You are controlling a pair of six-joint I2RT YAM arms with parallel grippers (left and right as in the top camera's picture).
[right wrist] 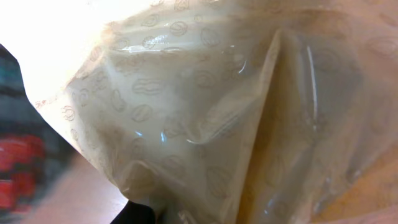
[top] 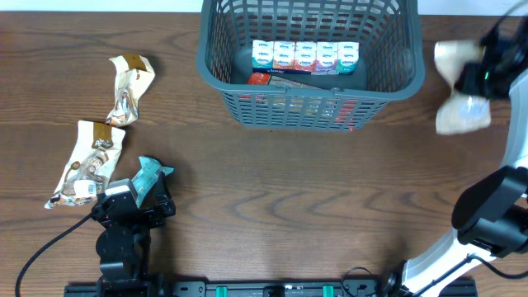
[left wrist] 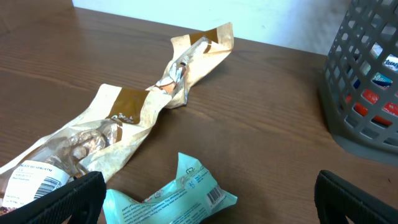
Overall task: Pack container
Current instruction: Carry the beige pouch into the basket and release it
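— Right hand [top: 481,76] has the cream bag [top: 462,115] pinched at its waist, just right of the basket [top: 379,92]?

— I judge so. Its wrist view is mostly bag, with one jaw tip showing at the bottom edge.

— The basket sits at the far side of the surface [top: 289,190]. How do we get the bag in cleanly?

— Lift until the bag's hanging end clears the thick rim. Cross the right wall and lower into the bare corner beside the cartons [top: 305,56]. The bag is floppy, so let go low or it may drape over the rim.

— Left hand [top: 144,194]?

— Spread wide and empty, at the teal pack [top: 155,175]. Best it moves only once the right arm is out of the basket.
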